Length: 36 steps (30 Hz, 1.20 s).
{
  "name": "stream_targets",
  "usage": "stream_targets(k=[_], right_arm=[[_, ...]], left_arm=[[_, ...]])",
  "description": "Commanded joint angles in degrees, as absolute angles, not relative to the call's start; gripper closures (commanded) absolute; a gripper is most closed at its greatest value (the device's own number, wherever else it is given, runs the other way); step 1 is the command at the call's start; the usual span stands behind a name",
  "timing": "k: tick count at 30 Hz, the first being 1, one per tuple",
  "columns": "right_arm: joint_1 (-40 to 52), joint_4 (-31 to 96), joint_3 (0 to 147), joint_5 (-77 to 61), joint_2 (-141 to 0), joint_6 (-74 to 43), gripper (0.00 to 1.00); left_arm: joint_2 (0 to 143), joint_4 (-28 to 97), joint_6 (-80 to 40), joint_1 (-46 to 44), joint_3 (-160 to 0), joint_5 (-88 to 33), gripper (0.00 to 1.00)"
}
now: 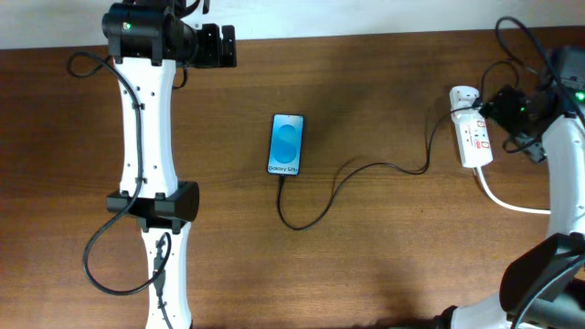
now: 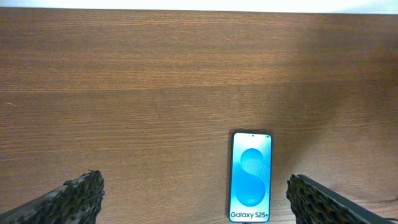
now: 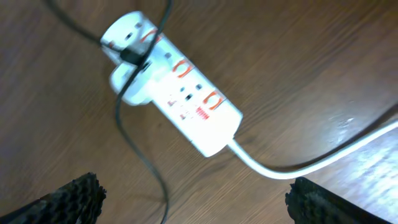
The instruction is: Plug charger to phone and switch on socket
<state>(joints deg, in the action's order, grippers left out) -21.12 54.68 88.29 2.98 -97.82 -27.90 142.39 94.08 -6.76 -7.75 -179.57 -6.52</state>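
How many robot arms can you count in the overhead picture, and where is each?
2. The left arm lies along the table's left side, well away from the phone. The right arm is at the right edge, its end beside the power strip.

Blue-screened phone (image 1: 286, 144), black charger (image 1: 379, 164), white socket (image 1: 473, 139) with red switches (image 3: 214, 99).

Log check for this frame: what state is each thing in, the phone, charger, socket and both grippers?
phone: lying flat, screen up and lit.
socket: lying flat; switch position cannot be told.
charger: tip at the phone's lower edge, looks plugged in; adapter seated in the socket.
left gripper: open, empty.
right gripper: open, empty, above the socket.
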Motion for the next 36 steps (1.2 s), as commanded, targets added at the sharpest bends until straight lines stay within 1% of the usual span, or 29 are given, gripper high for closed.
stream_targets(k=[1,4,7,8,11,13,19,23,29,36], right_arm=[[-23.7,54.4,88.7,5.0,-97.9,-27.9,0.02],[-23.8,54.0,88.7,5.8,-97.9,-27.9,0.01],[-23.7,51.0,88.7,16.7,-100.0,-27.9,0.02],[-23.8,48.7,88.7,17.3,-103.1,-24.4,0.02],[-23.8,45.4,88.7,12.1,-107.6,-14.0,0.02],[-24.8,44.0,88.7,10.6,-111.3,-13.7,0.02],[-29.4,38.3,88.7,-7.8,-120.1,-13.1,0.02],[-29.3,36.2,88.7,-8.4,-122.2,-12.7,0.02],[-29.3,33.7,88.7,-8.4,-122.2,-17.0,0.02],[-29.2,32.5,88.7,-8.4,-122.3,-17.0,0.02]], left_arm=[[142.7,94.2,-7.3,-7.7,-179.3,-5.5,0.01],[142.7,94.2,-7.3,-7.7,-179.3,-5.5,0.01],[142.7,94.2,-7.3,-7.7,-179.3,-5.5,0.01],[142.7,94.2,-7.3,-7.7,-179.3,-5.5,0.01],[142.7,94.2,-7.3,-7.7,-179.3,-5.5,0.01],[142.7,94.2,-7.3,-7.7,-179.3,-5.5,0.01],[142.7,94.2,-7.3,-7.7,-179.3,-5.5,0.00],[142.7,94.2,-7.3,-7.7,-179.3,-5.5,0.01],[142.7,94.2,-7.3,-7.7,-179.3,-5.5,0.01],[142.7,94.2,-7.3,-7.7,-179.3,-5.5,0.01]])
